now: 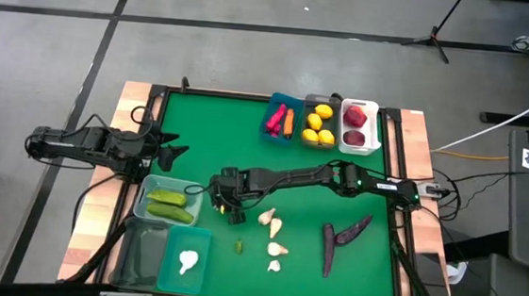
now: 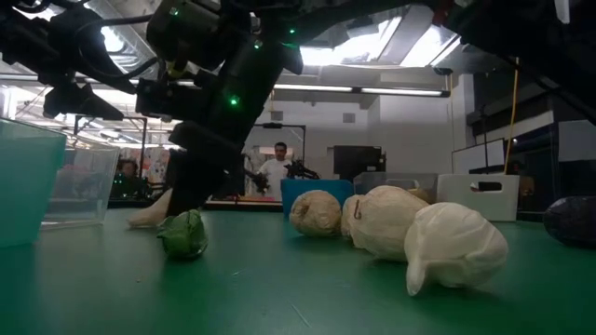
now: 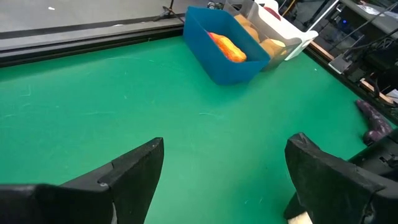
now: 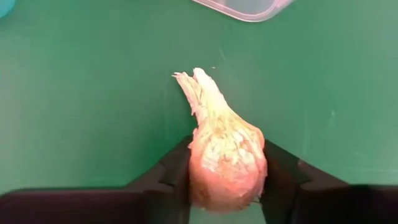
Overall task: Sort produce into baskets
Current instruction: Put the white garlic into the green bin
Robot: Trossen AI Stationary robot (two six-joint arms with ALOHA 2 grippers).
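The right claw is down on the green worktop, its two fingers pressed against either side of a white garlic bulb just beside the pale clear basket holding green cucumbers. The bulb sits on the mat, stem pointing away from the wrist. The left claw hovers spread wide near the worktop's left edge, holding nothing.

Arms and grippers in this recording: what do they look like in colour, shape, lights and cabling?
Both arms are dark, jointed segments. The left arm shows black cabling at its wrist. The right arm has a pale strip near its base; small green lights glow on its wrist in the low view. The left gripper has two broad, matte black, wedge-shaped fingers. The right gripper has similar black angular fingers.
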